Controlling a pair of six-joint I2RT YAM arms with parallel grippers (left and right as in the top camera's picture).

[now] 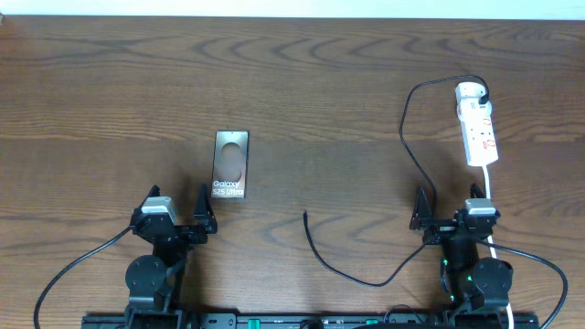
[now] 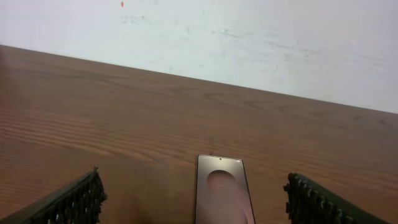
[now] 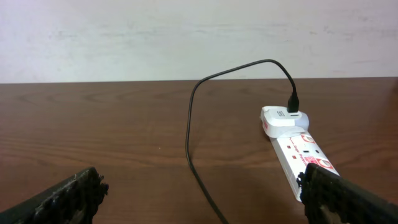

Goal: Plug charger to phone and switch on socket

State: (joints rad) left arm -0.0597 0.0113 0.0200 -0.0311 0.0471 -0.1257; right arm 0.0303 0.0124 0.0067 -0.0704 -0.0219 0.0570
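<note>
Dark brown wood-grain table (image 1: pixel 302 82), plain white wall (image 3: pixel 124 37) behind its far edge, even indoor light

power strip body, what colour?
The power strip is white with red markings. It shows best in the right wrist view.

This looks like a robotics lab or test room, not a home. A bare wood-grain tabletop (image 1: pixel 320 82) stands against a plain, scuffed white wall (image 2: pixel 249 37) behind its far edge. At the tabletop's near edge a left arm (image 1: pixel 151 265) and a right arm (image 1: pixel 480 270) sit on a black rail (image 1: pixel 302 322) with loose cabling. On the tabletop lie staged props: a phone (image 1: pixel 231 165) with model lettering, a socket (image 1: pixel 477 128) and a charger (image 1: pixel 411 155).
</note>
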